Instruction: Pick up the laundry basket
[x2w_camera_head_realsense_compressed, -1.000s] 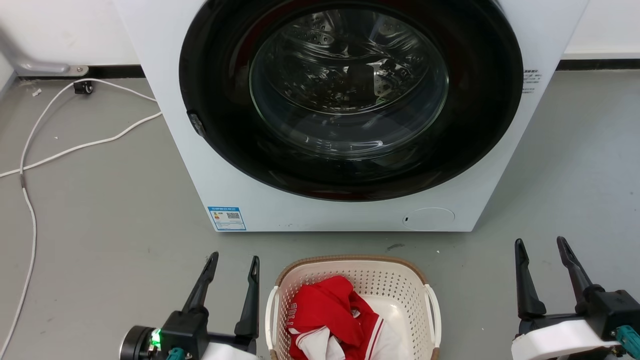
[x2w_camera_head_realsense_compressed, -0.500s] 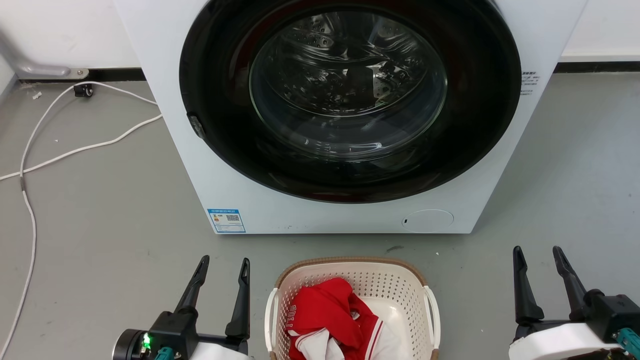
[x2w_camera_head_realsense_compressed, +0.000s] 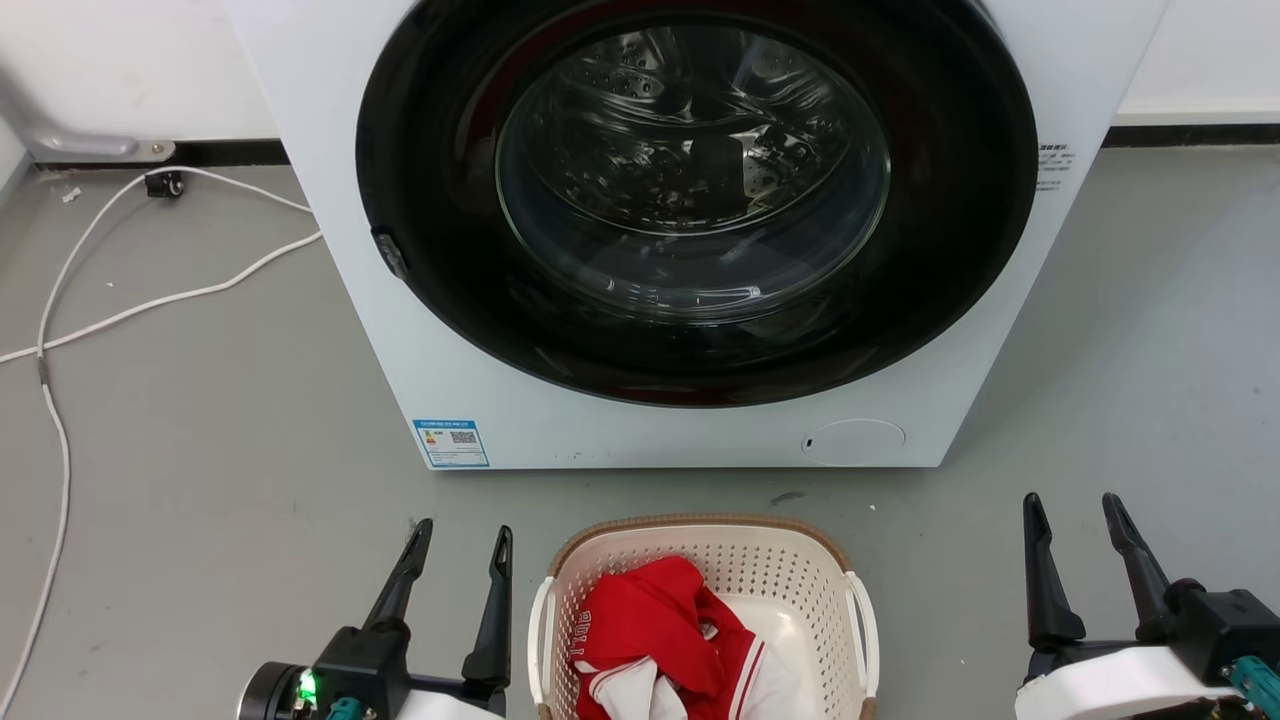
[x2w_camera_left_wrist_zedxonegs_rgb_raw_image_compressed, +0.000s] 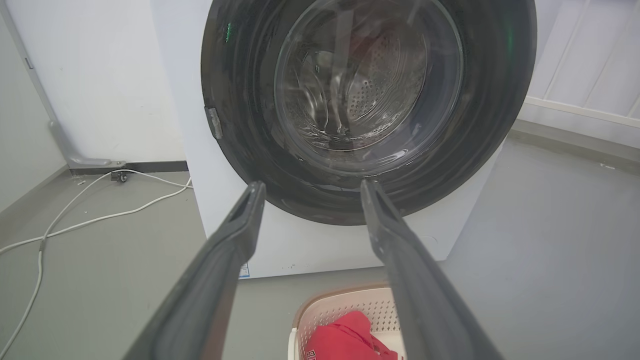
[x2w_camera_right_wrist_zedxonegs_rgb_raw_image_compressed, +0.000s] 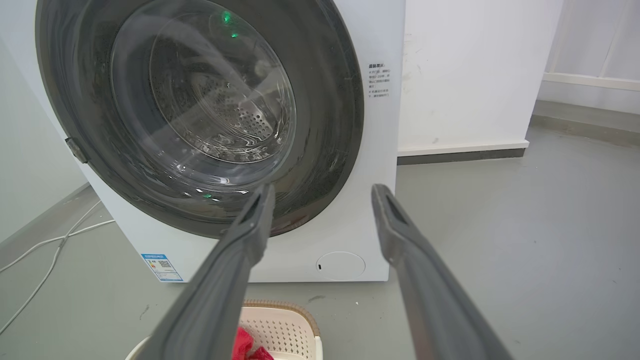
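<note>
The laundry basket (x2w_camera_head_realsense_compressed: 760, 575), cream-white and perforated with a brown woven rim and white side handles, sits on the grey floor at the bottom centre of the head view, holding red and white clothes (x2w_camera_head_realsense_compressed: 655, 625). My left gripper (x2w_camera_head_realsense_compressed: 463, 530) stands open just left of the basket's left handle, holding nothing. My right gripper (x2w_camera_head_realsense_compressed: 1072, 502) is open well to the right of the basket, also holding nothing. The left wrist view shows the basket (x2w_camera_left_wrist_zedxonegs_rgb_raw_image_compressed: 330, 312) low between the open left gripper (x2w_camera_left_wrist_zedxonegs_rgb_raw_image_compressed: 311, 186) fingers. In the right wrist view the basket (x2w_camera_right_wrist_zedxonegs_rgb_raw_image_compressed: 282, 327) lies at the bottom, below the open right gripper (x2w_camera_right_wrist_zedxonegs_rgb_raw_image_compressed: 322, 189).
A white front-loading washer (x2w_camera_head_realsense_compressed: 690, 230) with a shut round glass door stands right behind the basket. White cables (x2w_camera_head_realsense_compressed: 120, 300) trail across the floor at the left toward the wall. Bare grey floor (x2w_camera_head_realsense_compressed: 1130, 330) lies on both sides of the washer.
My left gripper has moved slightly down, still left of the basket's left handle. The right gripper sits a little lower than a second ago. Basket and washer have not moved.
</note>
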